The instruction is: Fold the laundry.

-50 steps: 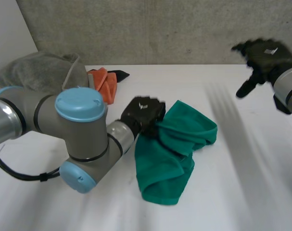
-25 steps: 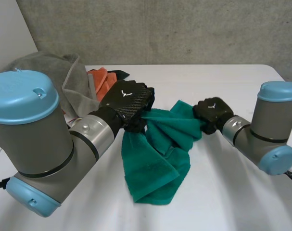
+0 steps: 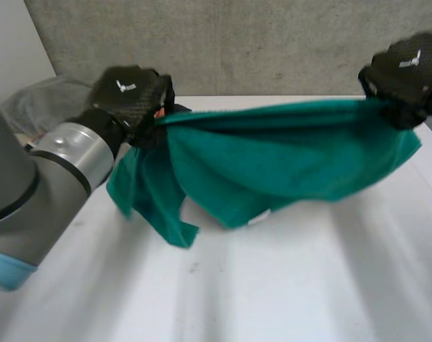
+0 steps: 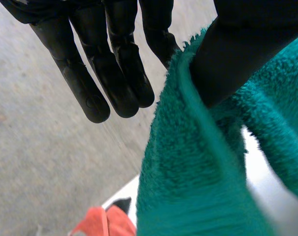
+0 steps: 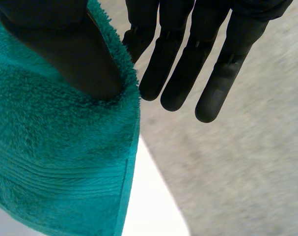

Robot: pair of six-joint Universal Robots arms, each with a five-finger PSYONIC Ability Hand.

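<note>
Grey concrete wall [image 3: 272,43] backs a white table [image 3: 287,285]. In the head view a green towel [image 3: 287,157] is stretched in the air between the two hands. The left hand [image 3: 130,96] holds one end of the towel's upper edge, and the right hand [image 3: 404,68] holds the other end, up near the wall. The towel sags in the middle. Below the left hand a loose fold hangs down to the table (whether its tip touches the surface I cannot tell). The left arm [image 3: 45,171] comes in low at that side, and a grey cloth [image 3: 38,103] lies heaped behind it at the table's far corner.

In the left wrist view the thumb [image 4: 237,49] presses the towel's thick hem [image 4: 188,187] against the nearest finger. The other fingers [image 4: 114,73] are straight and clear of the cloth. Beyond the fingertips an orange cloth [image 4: 102,223] lies on the table.

In the right wrist view the thumb [image 5: 65,49] clamps the towel's edge [image 5: 55,147] against the nearest finger. The remaining fingers [image 5: 207,59] point out straight over the wall and the table's rim [image 5: 149,206]. The towel hangs from this pinch under the palm.
</note>
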